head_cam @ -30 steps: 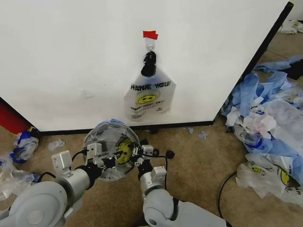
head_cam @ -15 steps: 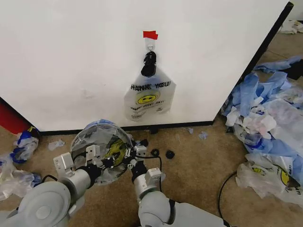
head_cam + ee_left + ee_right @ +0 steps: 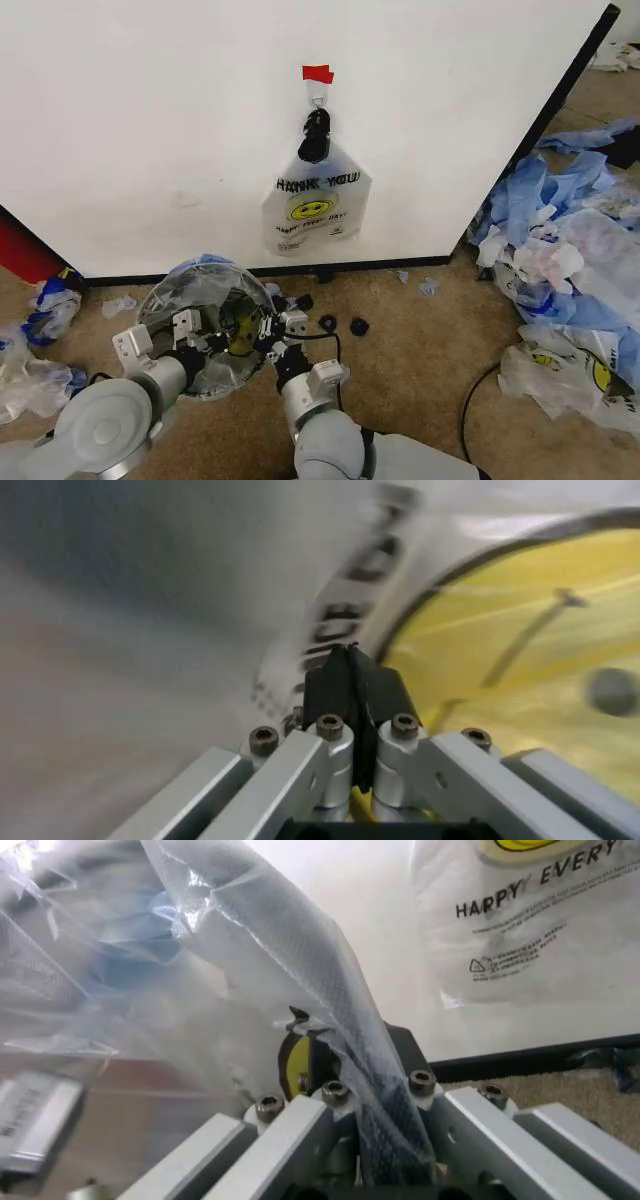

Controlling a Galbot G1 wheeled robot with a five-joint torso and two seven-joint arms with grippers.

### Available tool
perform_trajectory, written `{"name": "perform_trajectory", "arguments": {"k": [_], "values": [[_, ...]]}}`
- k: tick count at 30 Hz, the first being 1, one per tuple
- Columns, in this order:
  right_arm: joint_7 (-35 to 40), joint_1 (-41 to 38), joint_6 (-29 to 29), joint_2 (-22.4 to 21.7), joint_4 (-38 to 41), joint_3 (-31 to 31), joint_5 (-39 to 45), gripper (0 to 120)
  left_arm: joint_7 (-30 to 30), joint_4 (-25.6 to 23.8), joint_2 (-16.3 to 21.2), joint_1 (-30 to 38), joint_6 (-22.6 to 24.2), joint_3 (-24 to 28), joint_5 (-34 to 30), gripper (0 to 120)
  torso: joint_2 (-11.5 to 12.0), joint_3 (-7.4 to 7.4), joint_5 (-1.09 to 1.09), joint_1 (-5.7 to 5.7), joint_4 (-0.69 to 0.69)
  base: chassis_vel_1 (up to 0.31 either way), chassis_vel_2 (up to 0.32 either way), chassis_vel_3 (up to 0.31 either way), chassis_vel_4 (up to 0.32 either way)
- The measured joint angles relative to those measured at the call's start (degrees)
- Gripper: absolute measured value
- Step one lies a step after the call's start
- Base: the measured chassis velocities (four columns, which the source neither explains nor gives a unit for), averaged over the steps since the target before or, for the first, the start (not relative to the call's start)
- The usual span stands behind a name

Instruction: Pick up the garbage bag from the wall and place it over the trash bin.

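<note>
Plastic film: the garbage bag [image 3: 205, 320] is thin and see-through, with blue trim and a yellow smiley print, spread open like a dome over the trash bin [image 3: 215, 375] on the brown carpet close to the robot.
Left gripper [image 3: 190, 335]: on the left of the bag's mouth, pressed into the film. In the left wrist view its black fingertips [image 3: 350, 686] sit pressed together, with the bag's yellow print right behind them. Whether film is pinched between them cannot be told.
Right gripper [image 3: 272, 335]: on the right side of the bag, clamped on a bunched strip of the garbage bag that runs between its jaws in the right wrist view.
Trash bin: dark mesh shows through the plastic, under and inside the bag.
Wall [image 3: 150, 120]: white panel beyond the bin. A second bag, the THANK YOU bag [image 3: 315, 205], hangs on it from a black clip [image 3: 315, 135] under red tape [image 3: 317, 73].
Loose bags [image 3: 570, 250]: a heap of blue and white plastic lies on the floor to the right.
Risk: the film is thin, so a hard pull by the 2 grippers could tear it or drag it off the rim; a light bin could also tip.
Change: compared with 0.5 seconds ago, the bag and both grippers sit further left, the left gripper lower and the right one a little higher, and the bag's mouth looks wider.
</note>
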State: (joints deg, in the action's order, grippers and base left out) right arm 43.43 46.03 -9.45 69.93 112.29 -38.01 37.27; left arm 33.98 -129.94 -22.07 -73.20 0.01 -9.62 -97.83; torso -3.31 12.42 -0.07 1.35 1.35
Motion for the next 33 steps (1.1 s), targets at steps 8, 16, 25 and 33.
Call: {"name": "perform_trajectory", "arguments": {"k": [8,16,25,33], "values": [[-0.30,0.21,-0.02,-0.86,0.14,-0.79,-0.90,0,2.26,2.97,-1.63,6.74,-0.30,6.35,-0.26,0,0.00,0.00,-0.01,0.00,0.00,0.000,0.000,0.000,0.000],[-0.41,0.60,0.26,-1.40,-0.30,-1.65,-1.94,0,4.73,2.78,-2.09,11.91,-0.02,9.27,-2.77,0,0.00,0.00,0.00,0.00,0.00,0.000,0.000,0.000,0.000],[-0.04,0.21,0.75,-1.16,-0.38,-2.01,-2.07,0,6.19,3.93,-4.18,13.91,0.01,11.23,-3.61,0,0.00,0.00,0.00,0.00,0.00,0.000,0.000,0.000,0.000],[0.01,0.64,0.81,-0.98,-0.06,-2.53,-2.58,0,6.34,6.63,-6.36,15.75,-0.01,12.96,-3.10,0,0.00,0.00,0.00,0.00,0.01,0.000,0.000,0.000,0.000]]}}
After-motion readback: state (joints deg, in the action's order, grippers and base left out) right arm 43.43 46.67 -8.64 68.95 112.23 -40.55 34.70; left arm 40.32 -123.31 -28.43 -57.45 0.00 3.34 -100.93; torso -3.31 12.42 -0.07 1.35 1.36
